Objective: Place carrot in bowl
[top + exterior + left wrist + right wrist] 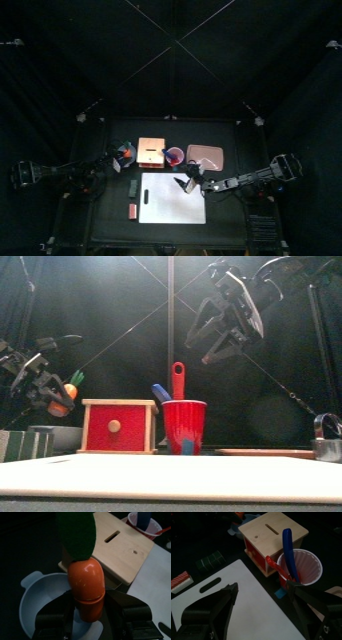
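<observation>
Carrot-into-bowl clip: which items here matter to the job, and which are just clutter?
Job: carrot, held in the left claw; pale bowl below it.

Clutter: wooden box, red cup with utensils, white sheet, pink dish. Right claw open, idle.

The wooden box (119, 426) is placed at the far middle of the table (114, 228), with the cup (183, 427) just to its right and utensils stood in that cup. The white sheet (173, 197) is laid nearer than both. The carrot (87, 587) is held above the bowl (43, 604), left of the box. A plate (206, 155) is set at the far right.
</observation>
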Motion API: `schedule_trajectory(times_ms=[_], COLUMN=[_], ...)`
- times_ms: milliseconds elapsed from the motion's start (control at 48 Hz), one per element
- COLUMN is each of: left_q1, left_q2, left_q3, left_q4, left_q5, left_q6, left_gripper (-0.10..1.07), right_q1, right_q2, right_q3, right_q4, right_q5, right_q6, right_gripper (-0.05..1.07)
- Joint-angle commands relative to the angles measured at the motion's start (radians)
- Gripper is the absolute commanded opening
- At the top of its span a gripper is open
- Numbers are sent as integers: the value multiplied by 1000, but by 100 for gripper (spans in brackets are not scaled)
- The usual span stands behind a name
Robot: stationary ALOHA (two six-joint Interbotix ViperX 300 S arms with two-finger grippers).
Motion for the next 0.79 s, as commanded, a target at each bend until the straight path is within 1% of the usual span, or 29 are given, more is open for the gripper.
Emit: schedule_trajectory(times_ms=[0,125,312,396,771], left_q1=[17,18,21,23,21], left_q2=[2,2,2,2,0], left_q3=[-15,-17,-15,-15,-20], left_q4=[0,2,-2,-2,0], left_q5=[8,15,18,18,18], left_q6=[2,2,0,0,0], left_gripper=[57,66,83,87,88], right_q1=[-2,-2,-2,-2,-2], right_q2=[-20,-17,-12,-9,-8], right_q3=[-14,-17,-15,-17,-15], right_q4=[-3,-3,-3,-3,-3], right_q5=[3,2,2,2,2], right_q6=[3,3,3,3,2], right_gripper=[104,104,104,104,104])
